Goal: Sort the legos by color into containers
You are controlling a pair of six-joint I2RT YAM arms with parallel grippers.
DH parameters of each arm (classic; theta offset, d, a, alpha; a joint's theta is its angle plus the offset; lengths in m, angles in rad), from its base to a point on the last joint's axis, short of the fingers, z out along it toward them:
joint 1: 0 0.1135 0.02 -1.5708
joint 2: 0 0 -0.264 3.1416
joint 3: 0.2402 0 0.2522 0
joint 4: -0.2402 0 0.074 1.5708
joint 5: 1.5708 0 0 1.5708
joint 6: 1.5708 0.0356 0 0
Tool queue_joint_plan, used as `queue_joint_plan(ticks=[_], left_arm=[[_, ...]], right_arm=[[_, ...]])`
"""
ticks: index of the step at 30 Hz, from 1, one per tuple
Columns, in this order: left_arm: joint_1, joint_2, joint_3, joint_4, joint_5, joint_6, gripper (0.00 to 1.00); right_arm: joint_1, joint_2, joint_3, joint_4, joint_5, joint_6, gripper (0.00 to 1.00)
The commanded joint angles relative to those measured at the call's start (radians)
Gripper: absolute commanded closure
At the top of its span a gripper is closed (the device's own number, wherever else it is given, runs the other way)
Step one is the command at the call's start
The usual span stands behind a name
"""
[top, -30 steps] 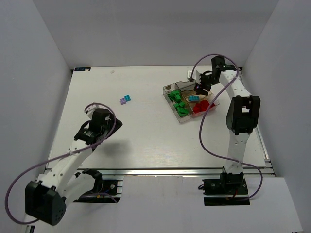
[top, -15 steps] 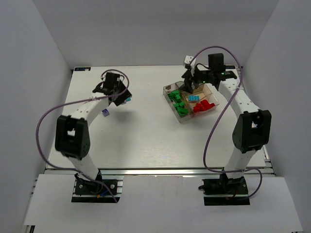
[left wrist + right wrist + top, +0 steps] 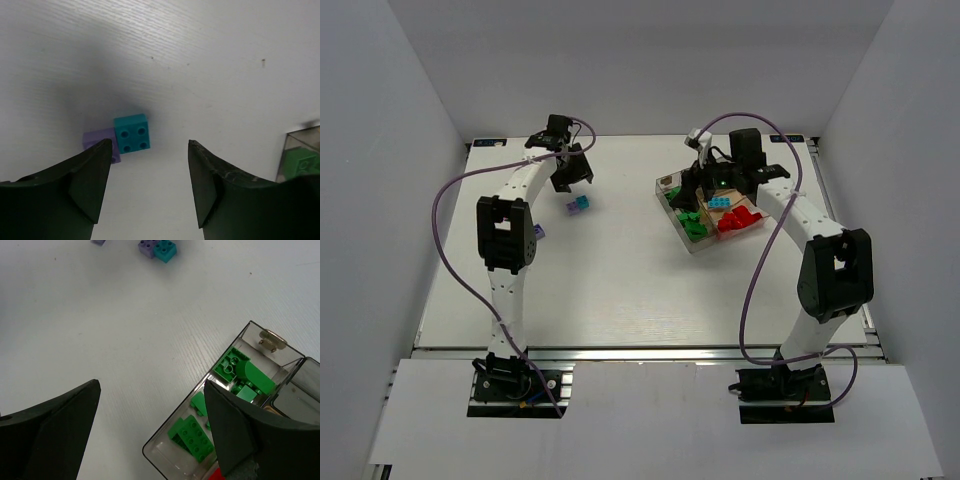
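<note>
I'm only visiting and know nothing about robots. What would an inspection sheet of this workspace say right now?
Surface: white table.
Job's things: clear tray holds green bricks, cyan bricks and red bricks in separate sections. A loose cyan brick touches a purple brick. A lone purple brick lies apart.
Clutter: nothing seen.
Grippers: left end effector open above the loose pair; right end effector open, empty, near the tray.
Cables: purple cables loop off both arms.
Surroundings: white walls.

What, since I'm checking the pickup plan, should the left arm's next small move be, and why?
Probably centre the open left gripper over the cyan brick and lower: it lies on the table, touching a purple brick, off-centre between the jaws.
</note>
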State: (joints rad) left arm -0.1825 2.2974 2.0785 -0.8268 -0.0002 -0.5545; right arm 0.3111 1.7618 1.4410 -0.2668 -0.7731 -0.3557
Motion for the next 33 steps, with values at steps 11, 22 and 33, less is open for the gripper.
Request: queue_joint_plan(ticks=[11,22,33], left_arm=[[0.006,-0.053,-0.072,-0.052,-0.037,0.249,0.28],[-0.003,0.004,-0.043,-0.044,-0.056,0.298,0.23],[-0.012,-0.021,-0.138,-0.054,-0.084,0.298,0.23]], right_arm=[[-0.003,-0.025,-0.008,0.043,0.014,0.058,0.11],[-0.009,-0.028,-0.022,0.037,0.032,0.043,0.11],[-0.007,-0.009,-0.014,0.046,0.038,0.035,0.11]])
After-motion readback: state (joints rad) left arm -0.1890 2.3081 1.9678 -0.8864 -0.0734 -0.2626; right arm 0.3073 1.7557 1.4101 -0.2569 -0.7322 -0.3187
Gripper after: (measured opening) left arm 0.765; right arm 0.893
